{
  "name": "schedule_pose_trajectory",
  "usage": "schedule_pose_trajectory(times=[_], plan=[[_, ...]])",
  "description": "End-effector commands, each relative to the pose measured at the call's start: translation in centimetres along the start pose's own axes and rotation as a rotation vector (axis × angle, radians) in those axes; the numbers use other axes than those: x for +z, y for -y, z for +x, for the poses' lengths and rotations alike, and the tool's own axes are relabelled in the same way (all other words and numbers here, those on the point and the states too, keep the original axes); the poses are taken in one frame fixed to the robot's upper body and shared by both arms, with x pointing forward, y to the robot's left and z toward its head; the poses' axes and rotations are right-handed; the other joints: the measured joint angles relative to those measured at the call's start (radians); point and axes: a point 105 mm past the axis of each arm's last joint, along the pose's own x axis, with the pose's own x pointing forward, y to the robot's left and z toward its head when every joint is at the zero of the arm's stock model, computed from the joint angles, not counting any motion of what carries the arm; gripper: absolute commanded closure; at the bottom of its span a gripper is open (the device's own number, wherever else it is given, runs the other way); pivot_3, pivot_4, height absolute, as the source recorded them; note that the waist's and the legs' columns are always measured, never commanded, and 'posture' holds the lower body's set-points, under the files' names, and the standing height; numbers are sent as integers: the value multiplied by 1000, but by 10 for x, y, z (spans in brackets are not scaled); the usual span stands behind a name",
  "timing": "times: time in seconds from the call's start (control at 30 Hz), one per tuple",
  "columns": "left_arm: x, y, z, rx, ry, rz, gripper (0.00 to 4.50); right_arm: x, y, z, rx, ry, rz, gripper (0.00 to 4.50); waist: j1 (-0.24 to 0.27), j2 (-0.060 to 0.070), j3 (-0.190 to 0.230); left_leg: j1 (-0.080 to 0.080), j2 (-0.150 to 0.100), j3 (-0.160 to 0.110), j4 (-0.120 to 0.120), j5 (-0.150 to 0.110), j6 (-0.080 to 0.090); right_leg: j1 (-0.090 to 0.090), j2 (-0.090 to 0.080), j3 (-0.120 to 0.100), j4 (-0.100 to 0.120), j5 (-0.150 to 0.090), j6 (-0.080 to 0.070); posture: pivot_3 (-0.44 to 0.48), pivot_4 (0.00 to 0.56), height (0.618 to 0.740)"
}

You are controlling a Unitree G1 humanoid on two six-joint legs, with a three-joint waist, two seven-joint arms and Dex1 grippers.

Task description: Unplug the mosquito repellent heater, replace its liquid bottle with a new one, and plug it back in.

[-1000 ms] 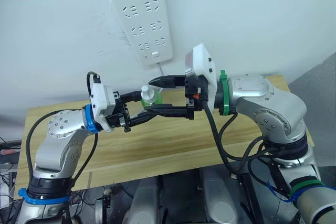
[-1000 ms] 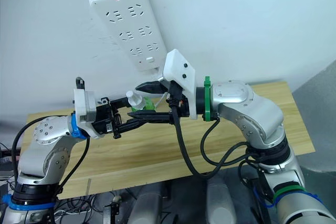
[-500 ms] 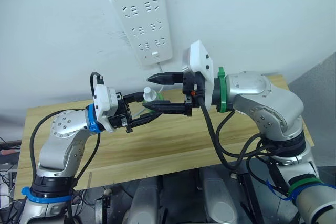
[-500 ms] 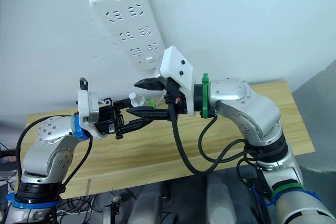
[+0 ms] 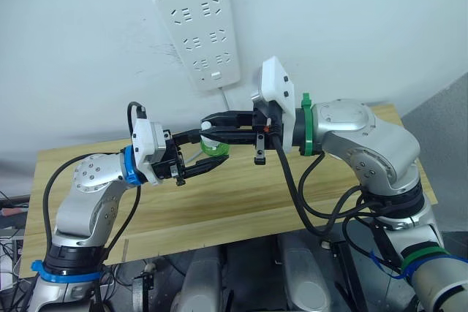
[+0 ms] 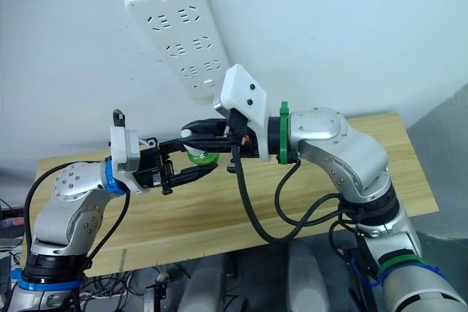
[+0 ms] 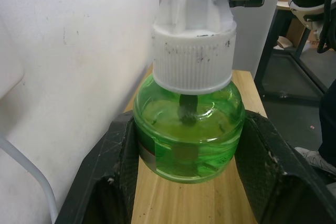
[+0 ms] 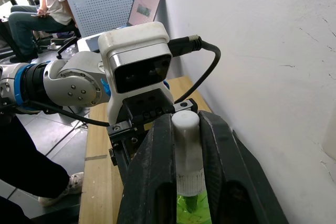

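Liquid bottle held between both grippers, centre of the frame, above the tabletop

Item: green liquid bottle (image 7: 188, 129) with white ribbed cap (image 7: 192, 61); left gripper (image 5: 199, 154) fingers (image 7: 113, 171) closed on the green body, right gripper (image 5: 216, 122) fingers (image 8: 152, 182) closed on the white neck. Wooden tabletop (image 5: 241, 195) below. White power strip (image 5: 196, 23) on the wall, upper centre. Seated person (image 8: 42, 9) upper left in the right wrist view

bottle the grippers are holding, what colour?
Clear green bottle with a white ribbed cap; the left wrist view shows it best.
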Motion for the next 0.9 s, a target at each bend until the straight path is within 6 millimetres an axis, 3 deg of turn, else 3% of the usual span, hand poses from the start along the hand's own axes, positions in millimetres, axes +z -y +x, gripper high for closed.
schedule_pose_trajectory(times=[0.03,0.9], plan=[[7,1,-1,-4,19,33,2276,10,-7,2,29,32,-40,4192,0,0,0,0,0,0,0,0,0,0,0,0,0,0,0,-160,337,734],[-7,7,-12,-47,-51,-52,2276,20,-7,-1,31,83,-83,4192,-1,0,0,0,0,0,0,0,0,0,0,0,0,0,0,-170,337,734]])
